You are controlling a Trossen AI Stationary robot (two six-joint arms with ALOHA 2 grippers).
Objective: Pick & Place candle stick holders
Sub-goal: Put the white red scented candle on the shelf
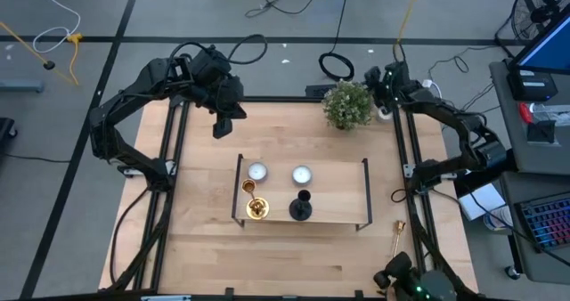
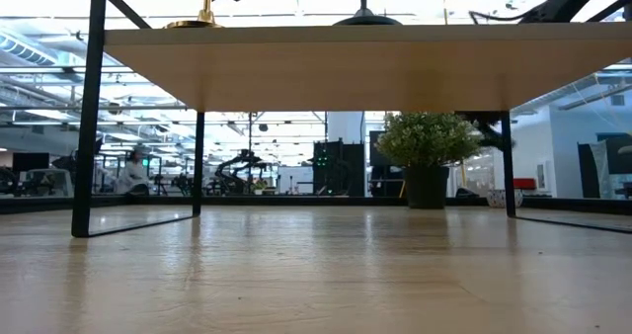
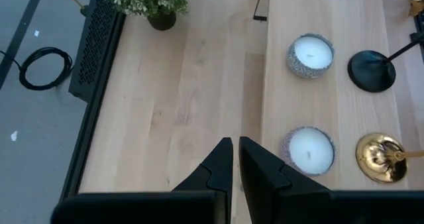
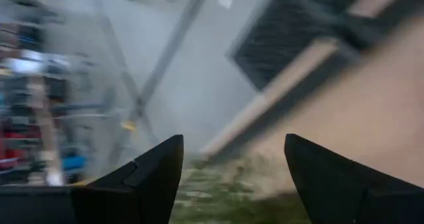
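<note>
- While the two arms are hanging over the far part of the table (image 1: 205,248), a long wooden stand (image 1: 334,199) with a black frame is sitting near the middle of it.
- One gold candle holder (image 1: 254,203) is standing on the stand at the 9 o'clock end, close to the near edge.
- A black candle holder (image 1: 301,207) is standing beside the gold one, toward 3 o'clock, and the two are not touching.
- Two small white candles are sitting just behind them, toward 12 o'clock: the left candle (image 1: 257,172) and the right candle (image 1: 301,174).
- A second gold candle holder (image 1: 398,234) is lying on its side at the table's edge, at about 4 o'clock from the stand, well apart from the others.
- A small green plant (image 1: 346,103) in a dark pot is sitting at the far edge, at about 1 o'clock from the stand.
- The left gripper (image 1: 220,123) is hanging in the air at about 11 o'clock from the stand, holding nothing, with its fingers (image 3: 218,168) pressed almost together.
- The right gripper (image 1: 378,80) is hanging just beside the plant, toward 2 o'clock, with its fingers (image 4: 149,171) spread wide and nothing between them.
</note>
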